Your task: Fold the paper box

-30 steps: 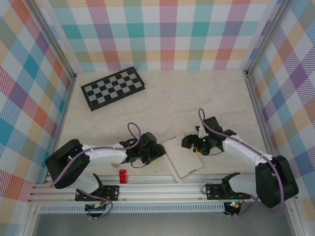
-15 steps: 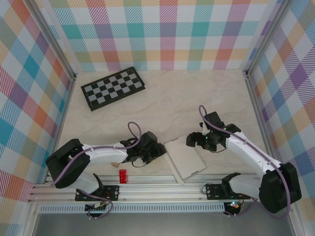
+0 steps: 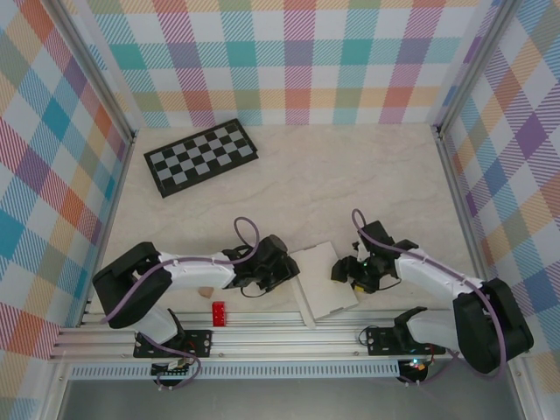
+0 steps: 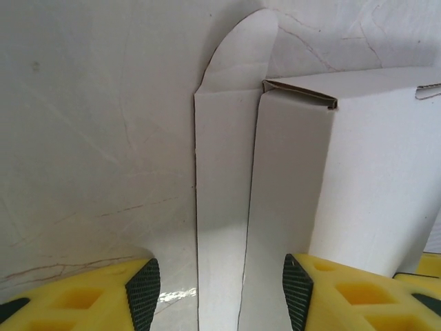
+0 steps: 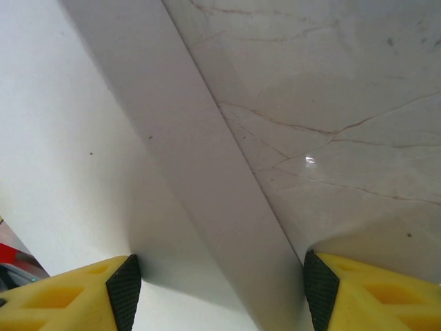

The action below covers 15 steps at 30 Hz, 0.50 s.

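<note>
- Paper box [image 3: 325, 278]: thin white matte cardboard, rectangular in outline. It lies on the tabletop [image 3: 350, 175] near the near edge, between the two grippers and slightly askew to the table edges.
- Paper box, left wrist view [image 4: 227, 207]: a long narrow strip lies flat on the surface and ends at the far side in a rounded tab. Beside it a wider panel stands raised. The folded corner at its far end shows a thin brown raw edge.
- Paper box, right wrist view [image 5: 83, 152]: a broad smooth white panel with a narrow grey-shaded strip along its right side, running diagonally across the surface.
- Left gripper [image 3: 284, 273]: at the left edge of the box. In the wrist view the gripper [image 4: 220, 289] has its yellow fingers with black ribbed pads set apart, and the flat strip lies between them. Contact of the right pad with the raised panel cannot be determined.
- Right gripper [image 3: 343, 269]: at the right edge of the box. In the wrist view the gripper [image 5: 217, 286] has its fingers apart, spanning the shaded strip and part of the white panel.
- Tabletop: glossy pale beige with a marble-like pattern of thin brown veins.
- Checkerboard [image 3: 201, 157]: flat, black and grey squares in a black frame, at the far left, well apart from the box.
- Red block [image 3: 219, 312]: small, at the near edge, left of the box.
- Walls [image 3: 289, 61]: multicoloured plaid panels enclose the far, left and right sides, with metal posts at the far corners.
- Aluminium rails [image 3: 262, 337]: run along the near edge and carry the arm bases.
</note>
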Each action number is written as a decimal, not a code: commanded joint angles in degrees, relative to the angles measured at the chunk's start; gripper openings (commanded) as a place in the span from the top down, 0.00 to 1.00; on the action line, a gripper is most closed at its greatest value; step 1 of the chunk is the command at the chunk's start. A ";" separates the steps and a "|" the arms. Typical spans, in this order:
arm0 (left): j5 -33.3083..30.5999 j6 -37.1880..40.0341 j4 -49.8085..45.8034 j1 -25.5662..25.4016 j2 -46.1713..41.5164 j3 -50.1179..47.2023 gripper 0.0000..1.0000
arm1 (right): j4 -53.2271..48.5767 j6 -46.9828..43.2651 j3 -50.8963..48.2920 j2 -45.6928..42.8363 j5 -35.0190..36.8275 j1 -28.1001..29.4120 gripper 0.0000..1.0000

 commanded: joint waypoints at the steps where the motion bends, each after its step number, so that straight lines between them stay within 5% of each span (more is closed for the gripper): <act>1: 1.07 0.97 7.40 -1.34 4.48 2.95 0.48 | 8.14 6.29 -2.32 0.68 -6.28 1.09 0.35; 11: 1.75 4.82 5.51 -1.26 6.58 11.51 0.56 | 15.59 14.16 -3.51 0.53 -9.21 3.39 0.39; 15: 0.58 6.64 2.27 -0.94 5.53 12.28 0.75 | 15.99 16.23 -3.59 -0.84 -7.93 4.80 0.39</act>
